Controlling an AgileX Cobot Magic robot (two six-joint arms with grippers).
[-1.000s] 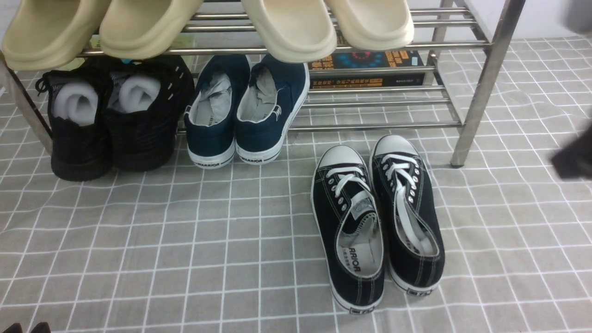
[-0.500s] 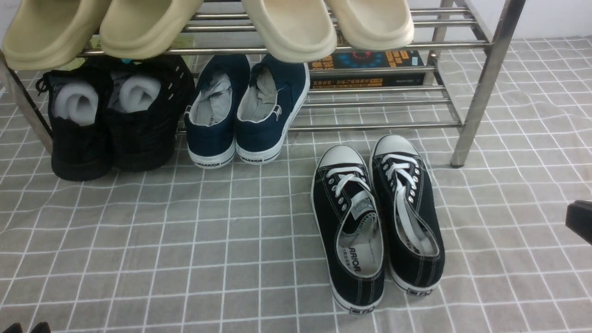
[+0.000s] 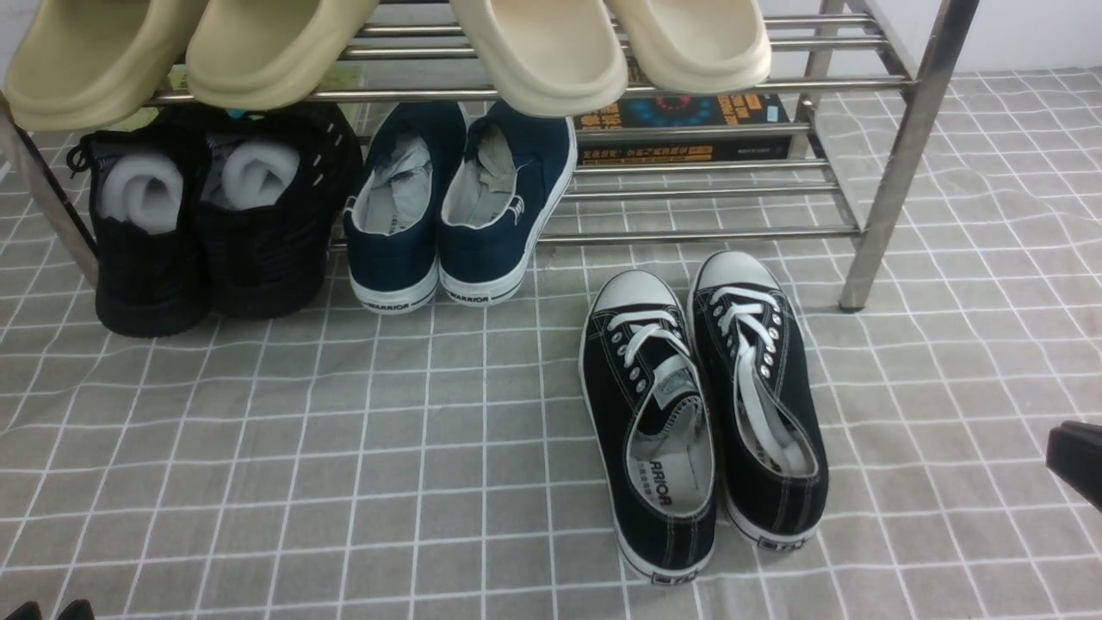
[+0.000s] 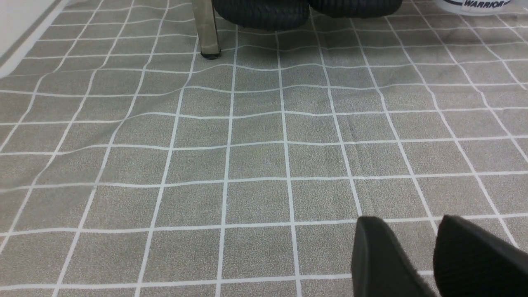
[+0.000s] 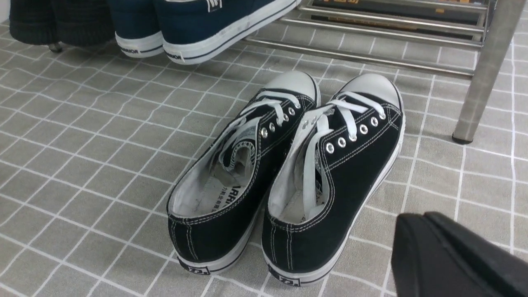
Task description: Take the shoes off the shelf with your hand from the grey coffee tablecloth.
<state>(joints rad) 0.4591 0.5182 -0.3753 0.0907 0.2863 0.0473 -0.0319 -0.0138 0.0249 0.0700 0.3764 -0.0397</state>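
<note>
The pair of black canvas sneakers [image 3: 702,405] with white laces and toe caps stands side by side on the grey grid tablecloth [image 3: 344,448], toes pointing at the steel shelf [image 3: 895,155], just in front of its lower bars. The right wrist view shows the pair [image 5: 284,165] from behind the heels. My right gripper [image 3: 1076,456] is at the right edge, to the right of the sneakers and apart from them; its fingers are pressed together and empty [image 5: 416,222]. My left gripper [image 3: 50,610] is at the near left corner, low over the cloth, slightly open and empty [image 4: 412,222].
Navy shoes [image 3: 456,215] and all-black foam-stuffed shoes [image 3: 215,215] stand on the lower tier at the left. Beige slippers [image 3: 534,52] hang over the upper bars. A book [image 3: 680,129] lies at the back. The shelf's right leg [image 5: 486,70] stands by the sneakers' toes.
My right gripper has dropped along the right edge, from level with the sneakers' toes to level with their heels. The sneakers and the left gripper have not moved.
</note>
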